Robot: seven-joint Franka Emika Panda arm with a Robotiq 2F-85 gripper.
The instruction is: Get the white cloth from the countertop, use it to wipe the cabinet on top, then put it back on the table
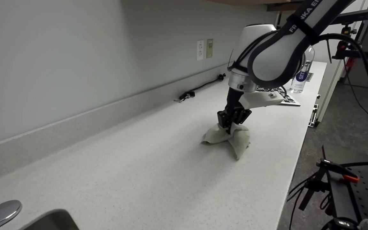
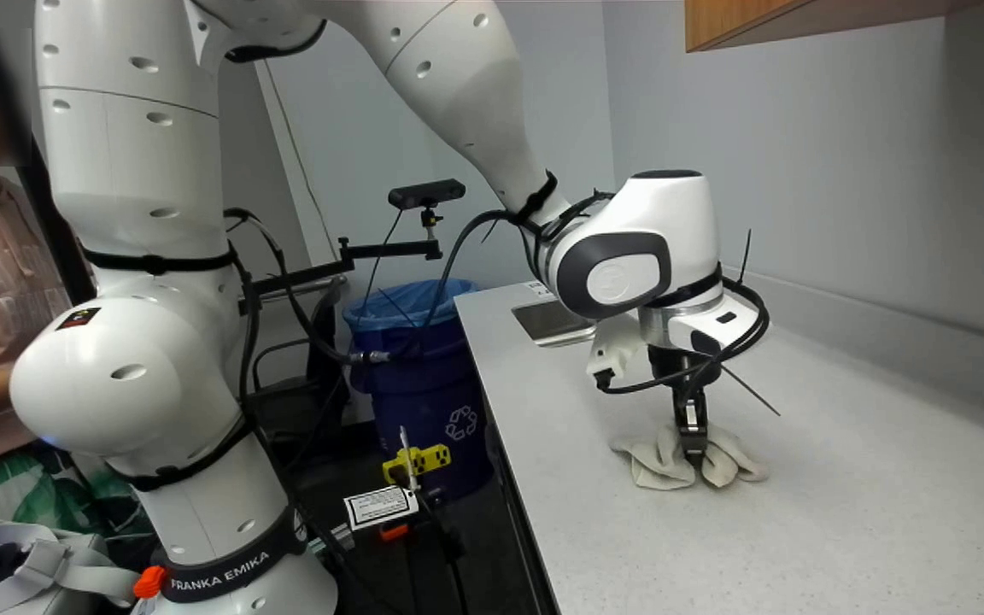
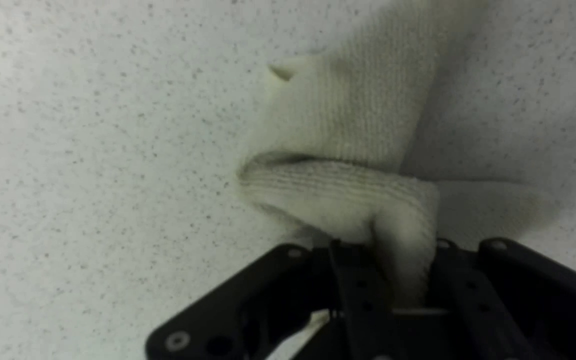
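The white cloth (image 1: pixel 241 140) lies crumpled and off-white on the countertop (image 1: pixel 139 179), its middle gathered up under the gripper. It also shows in an exterior view (image 2: pixel 658 465) and in the wrist view (image 3: pixel 348 110). My gripper (image 1: pixel 229 127) points down over the cloth. In the wrist view the gripper (image 3: pixel 395 250) is shut on a fold of the cloth, which rises between the two fingers. The cloth's outer ends rest on the counter. The fingertips are partly hidden by cloth. The wooden cabinet (image 2: pixel 740 21) hangs on the wall above and shows at the top of both exterior views.
A laptop-like keyboard (image 1: pixel 291 100) and a clear bottle (image 1: pixel 299 81) stand behind the arm. A black cable with a clamp (image 1: pixel 187 95) lies by the wall. A faucet (image 1: pixel 2 212) and sink (image 1: pixel 54 220) are at the near end. A blue bin (image 2: pixel 424 384) stands beyond the counter.
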